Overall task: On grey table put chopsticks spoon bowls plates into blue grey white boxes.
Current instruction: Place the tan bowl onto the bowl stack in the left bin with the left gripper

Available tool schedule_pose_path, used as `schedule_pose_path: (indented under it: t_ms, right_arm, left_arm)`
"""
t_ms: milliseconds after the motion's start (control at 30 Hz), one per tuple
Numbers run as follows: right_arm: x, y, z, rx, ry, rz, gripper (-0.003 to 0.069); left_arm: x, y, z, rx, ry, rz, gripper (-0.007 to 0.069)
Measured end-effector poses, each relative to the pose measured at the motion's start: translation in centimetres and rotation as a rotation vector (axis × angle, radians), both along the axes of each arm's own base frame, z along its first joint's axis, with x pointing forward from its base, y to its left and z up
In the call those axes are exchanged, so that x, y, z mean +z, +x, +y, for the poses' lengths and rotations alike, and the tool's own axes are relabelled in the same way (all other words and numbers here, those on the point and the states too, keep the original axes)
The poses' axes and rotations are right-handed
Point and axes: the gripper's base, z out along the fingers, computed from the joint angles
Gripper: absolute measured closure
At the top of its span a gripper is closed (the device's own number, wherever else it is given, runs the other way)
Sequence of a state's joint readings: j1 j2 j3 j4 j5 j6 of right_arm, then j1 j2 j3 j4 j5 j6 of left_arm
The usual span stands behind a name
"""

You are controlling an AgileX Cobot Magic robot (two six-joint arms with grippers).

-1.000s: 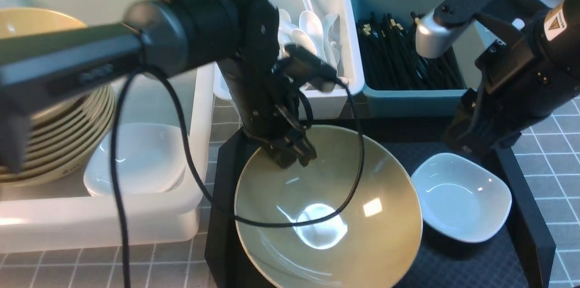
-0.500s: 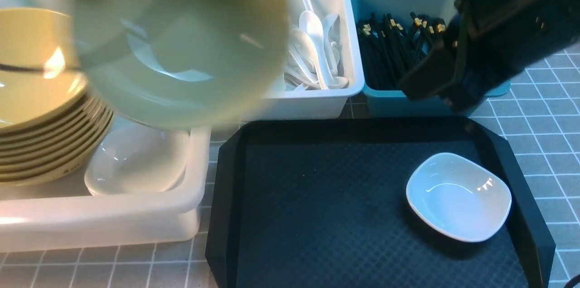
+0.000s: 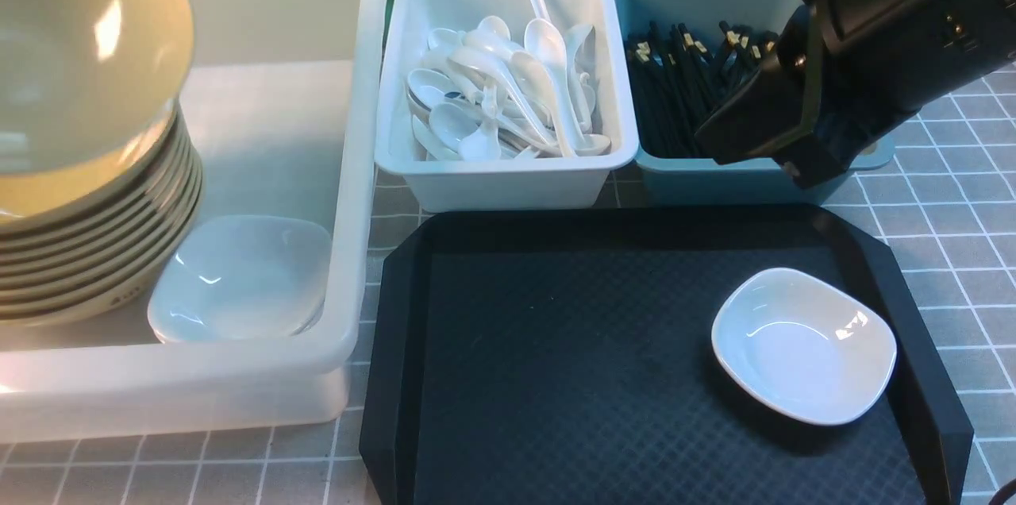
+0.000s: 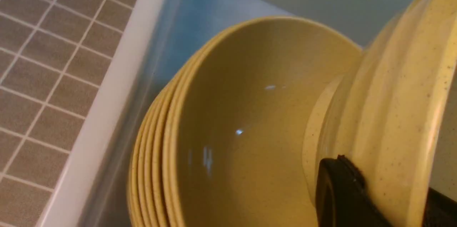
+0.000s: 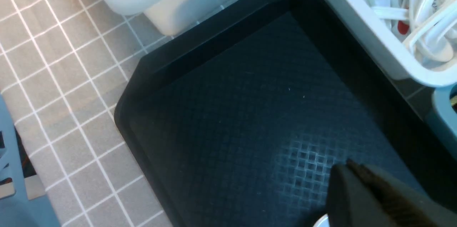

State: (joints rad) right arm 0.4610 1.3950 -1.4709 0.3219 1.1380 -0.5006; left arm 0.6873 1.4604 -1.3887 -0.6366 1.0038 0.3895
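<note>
You had the left hand (image 4: 388, 203) clenched on the rim of one olive-tan bowl (image 3: 79, 52), with a black finger (image 4: 339, 191) pressed against its outer wall. The bowl was tipped steeply and hung over the stack of bowls (image 3: 103, 251) at the left end of the large white box (image 3: 353, 171). From the left wrist view I could not tell whether its foot touched the top bowl of the stack or sat just clear of it. Beside the stack, in the near part of the same box, lay a white plate (image 3: 238, 283), possibly more than one nested together.

Your right hand (image 5: 348, 170) was clenched and empty, its tips pressed together with nothing between them, hanging above the black tray (image 3: 556, 378). In the front view the right arm (image 3: 881, 44) reached in from the upper right, crossing in front of the blue-grey box (image 3: 714, 186). That box held the chopsticks (image 3: 675, 92), a dense bundle of black sticks with gold bands showing toward the far end. Just left of it, the small pale box (image 3: 508, 189) was filled with a heap of white spoons (image 3: 508, 92), one handle sticking up against the far wall.

A second white plate (image 3: 803, 346) sat upright on the tray's right side, apart from both hands. The tray and all three boxes rested on the grey gridded surface (image 3: 976, 195).
</note>
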Motion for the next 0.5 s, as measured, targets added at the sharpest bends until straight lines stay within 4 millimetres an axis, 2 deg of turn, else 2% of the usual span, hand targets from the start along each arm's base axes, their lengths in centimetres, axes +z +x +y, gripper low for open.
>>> schedule_pose_path:
  t_ms: [100,267,433,500]
  right_arm:
    - [0.0,0.0,0.0,0.017,-0.010,-0.004,0.0624]
    - [-0.1,-0.2,-0.1,0.043,-0.028,0.001,0.0624]
    - [-0.1,-0.2,-0.1,0.055,-0.034,-0.007,0.0624]
    - [-0.1,-0.2,-0.1,0.060,-0.036,-0.010,0.0624]
  left_arm:
    - [-3.3,1.3,1.5,0.010,-0.011,0.099,0.0611]
    - [-4.0,1.6,2.1,-0.008,0.036,0.116,0.0556]
    - [-4.0,1.6,2.0,-0.041,0.081,0.125,0.0394]
    - [-4.0,1.6,1.9,-0.053,0.089,0.124,0.0289]
